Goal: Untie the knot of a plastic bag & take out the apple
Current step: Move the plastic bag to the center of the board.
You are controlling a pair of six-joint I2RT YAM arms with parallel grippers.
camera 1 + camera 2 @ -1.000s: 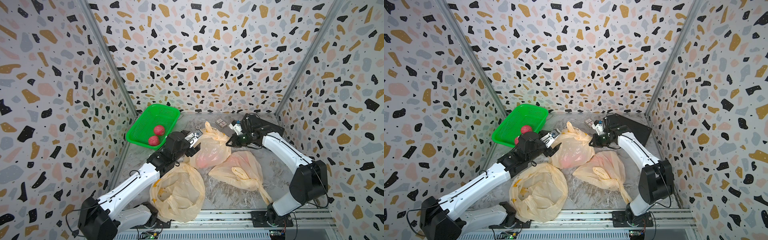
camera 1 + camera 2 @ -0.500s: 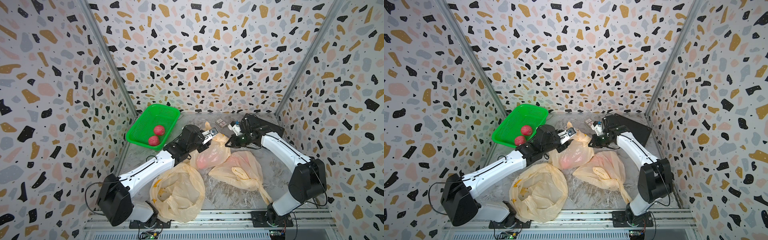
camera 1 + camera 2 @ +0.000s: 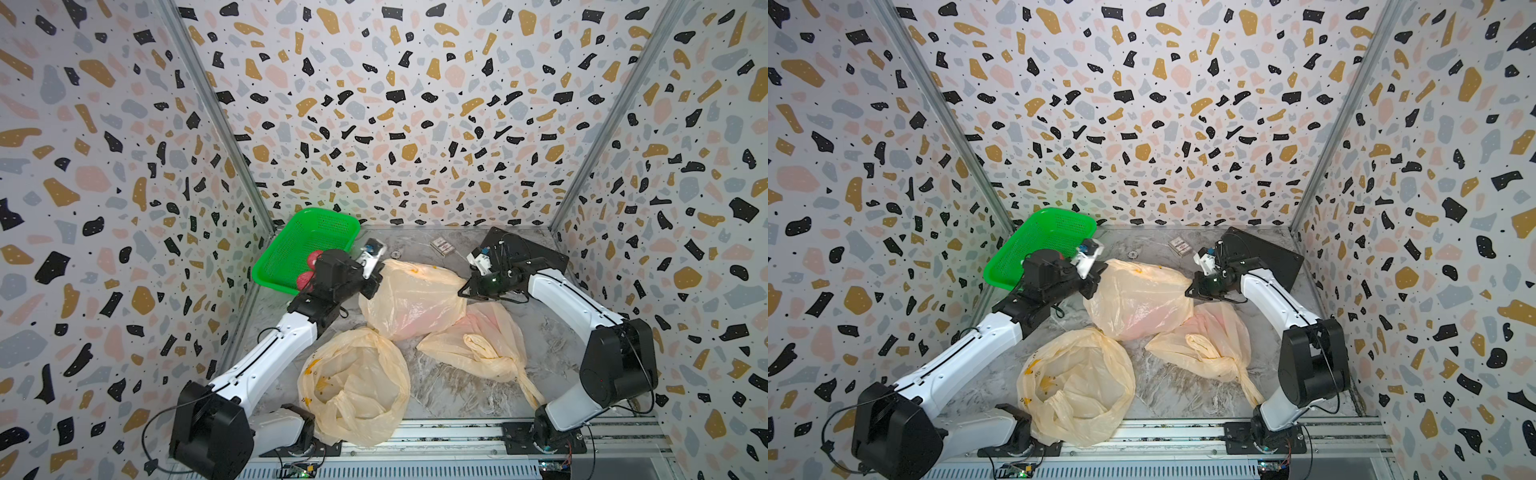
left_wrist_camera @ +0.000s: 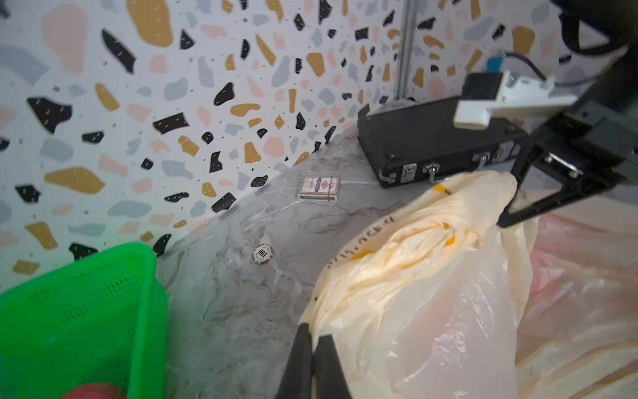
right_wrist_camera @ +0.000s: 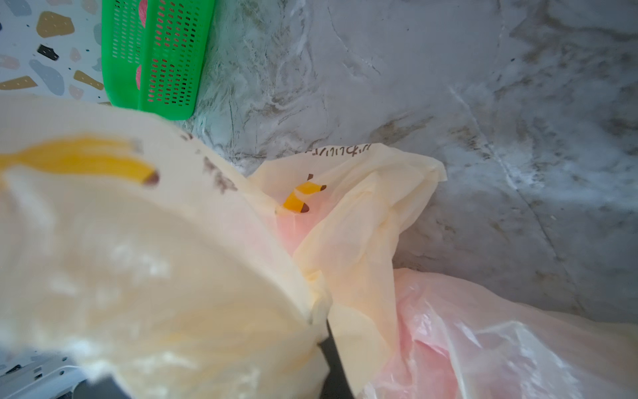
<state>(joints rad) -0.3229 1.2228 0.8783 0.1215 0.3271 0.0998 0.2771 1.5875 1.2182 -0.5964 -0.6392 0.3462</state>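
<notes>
A grey marbled surface (image 3: pixel 449 399) fills the floor of a speckled booth, with 2 white and black robot arms reaching in from its near edge. At the centre stands a pale yellow plastic bag (image 3: pixel 411 291), pulled taut between the arms.

The left pincer (image 4: pixel 312 340) is closed on the bag's left edge, its 2 black fingers pressed together on the film. The right pincer (image 3: pixel 462 292) is closed on the bag's right top corner.

In front of the plastic bag and to its left lies an open bag (image 3: pixel 353 386), slack, its mouth facing up. In front and to its right lies a knotted bag (image 3: pixel 478 345), touching the plastic bag.

Left of the plastic bag and behind the left arm sits a green basket (image 3: pixel 303 237), tilted against the wall. Behind and to the right of the plastic bag lies a black case (image 4: pixel 424 145).

A soft pink shape low inside the plastic bag is probably the apple (image 3: pixel 409 320), blurred by the film. 2 red fruits (image 3: pixel 305 280) rest in the green basket.

Behind the plastic bag lie a card box (image 4: pixel 318 188) and, nearer it, a poker chip (image 4: pixel 263 254).
</notes>
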